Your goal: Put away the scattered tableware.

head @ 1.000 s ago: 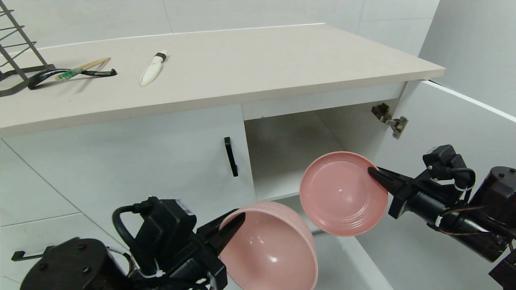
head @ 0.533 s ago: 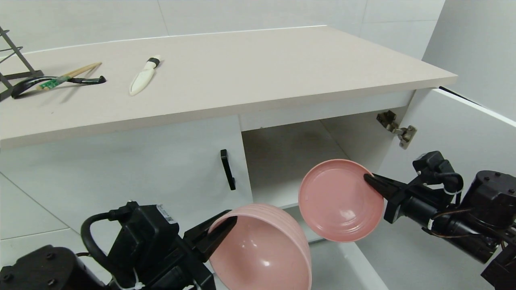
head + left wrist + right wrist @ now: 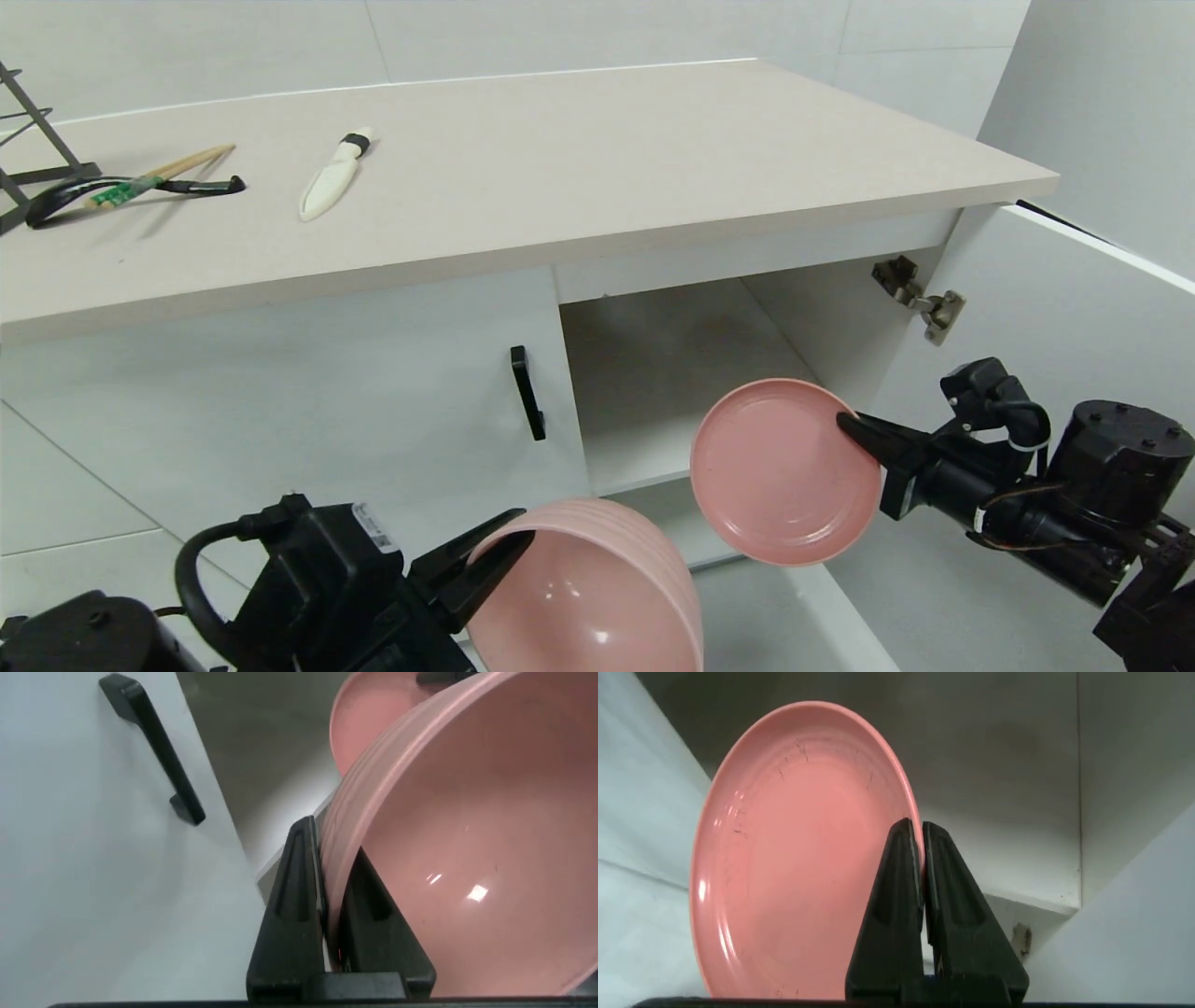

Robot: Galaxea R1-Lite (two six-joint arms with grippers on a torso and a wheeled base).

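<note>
Beneath the tabletop (image 3: 607,159), right tool (image 3: 843,422) clamping pink plate (image 3: 780,476) has dipped toward the cabinet, left tool (image 3: 516,541) gripping pink bowl (image 3: 597,607).

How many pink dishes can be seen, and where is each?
2. The pink bowl is held by its rim in the left claw, low before the closed cabinet door. The pink plate is held by its rim in the right claw, before the open compartment.

bowl (image 3: 588,597): pink, ribbed | plate (image 3: 780,476): pink | countertop (image 3: 579,159): beige | handle (image 3: 527,392): black
</note>
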